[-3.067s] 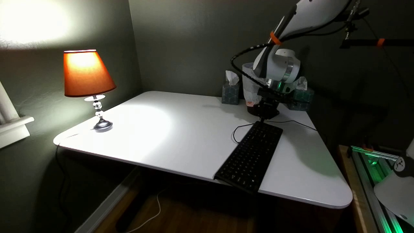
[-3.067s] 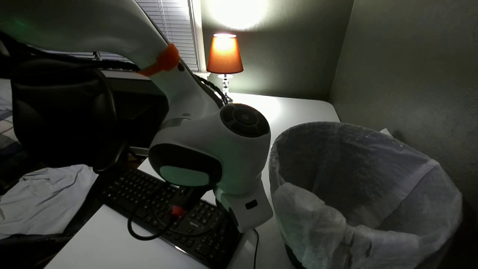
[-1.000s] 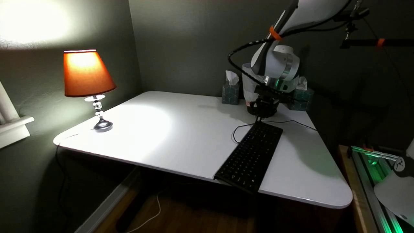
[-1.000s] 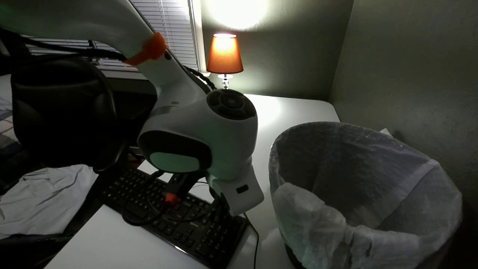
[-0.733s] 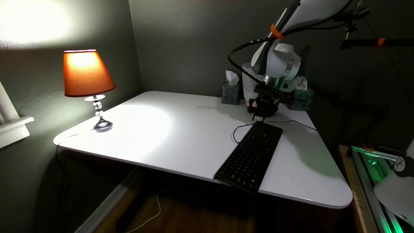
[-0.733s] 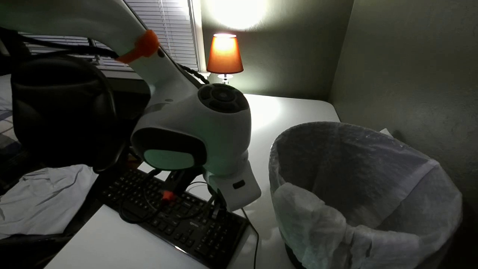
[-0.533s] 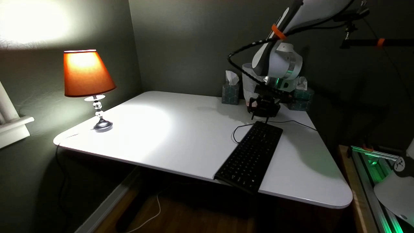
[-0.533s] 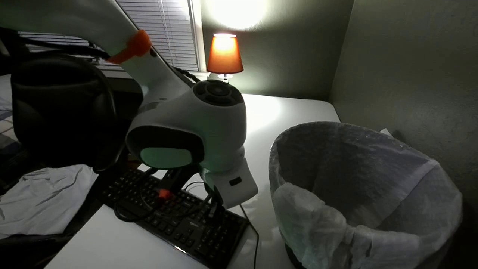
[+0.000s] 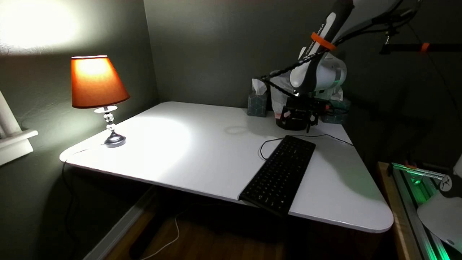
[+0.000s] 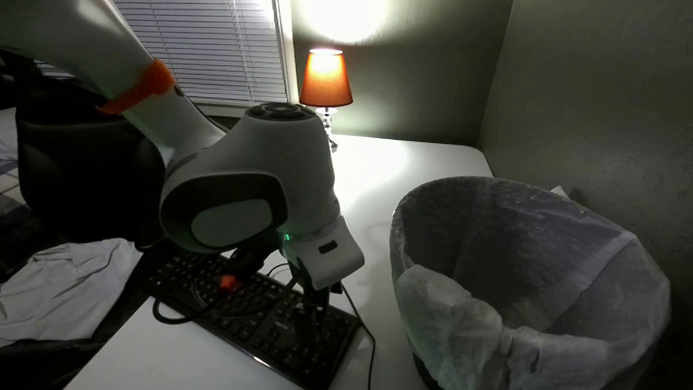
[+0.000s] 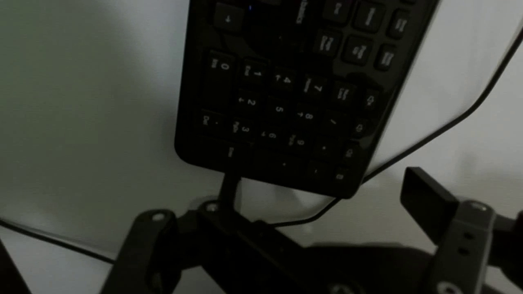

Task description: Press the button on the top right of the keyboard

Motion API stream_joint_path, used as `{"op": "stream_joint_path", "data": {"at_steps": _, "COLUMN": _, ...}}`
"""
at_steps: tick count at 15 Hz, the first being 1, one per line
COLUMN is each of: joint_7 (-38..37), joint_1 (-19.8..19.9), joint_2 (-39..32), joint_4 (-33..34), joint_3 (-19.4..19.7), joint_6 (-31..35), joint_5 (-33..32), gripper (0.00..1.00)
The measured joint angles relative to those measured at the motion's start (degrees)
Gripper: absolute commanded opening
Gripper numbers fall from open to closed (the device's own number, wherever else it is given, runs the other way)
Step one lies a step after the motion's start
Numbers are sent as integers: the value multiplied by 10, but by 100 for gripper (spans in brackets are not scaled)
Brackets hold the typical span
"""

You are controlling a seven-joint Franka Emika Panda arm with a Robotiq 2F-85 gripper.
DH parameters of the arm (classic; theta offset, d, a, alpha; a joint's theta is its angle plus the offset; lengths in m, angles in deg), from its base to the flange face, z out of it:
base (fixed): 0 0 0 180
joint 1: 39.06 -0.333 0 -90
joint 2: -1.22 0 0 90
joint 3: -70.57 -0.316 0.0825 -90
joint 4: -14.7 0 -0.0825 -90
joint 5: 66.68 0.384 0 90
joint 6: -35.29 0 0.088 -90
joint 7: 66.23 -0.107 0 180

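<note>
"FRANK" and "MIKA" flank a band (image 9: pixel 323 41) on the arm (image 9: pixel 331 73), upper right in an exterior view, while in the wrist view the keyboard (image 11: pixel 286 104), digits and "Del" legible, lies upper centre, its lower edge overlapped by a finger (image 11: pixel 229 191) of the wide-spread gripper (image 11: pixel 327 183), touch unclear.

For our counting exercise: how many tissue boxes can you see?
2: in an exterior view, one tissue box left of the bin, a second box right, partly behind the arm. Others may be hidden.

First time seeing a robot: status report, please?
Gripper open near numpad end of keyboard; contact unclear. Top-right key uncovered in wrist view; cable nearby.
</note>
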Motion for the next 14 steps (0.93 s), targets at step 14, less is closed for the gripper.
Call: {"op": "stream_joint_path", "data": {"at_steps": 14, "joint_7": -207, "joint_1": -210, "joint_2": 41, "joint_4": -37, "joint_3": 215, "joint_6": 5, "joint_5": -288, "gripper": 100}}
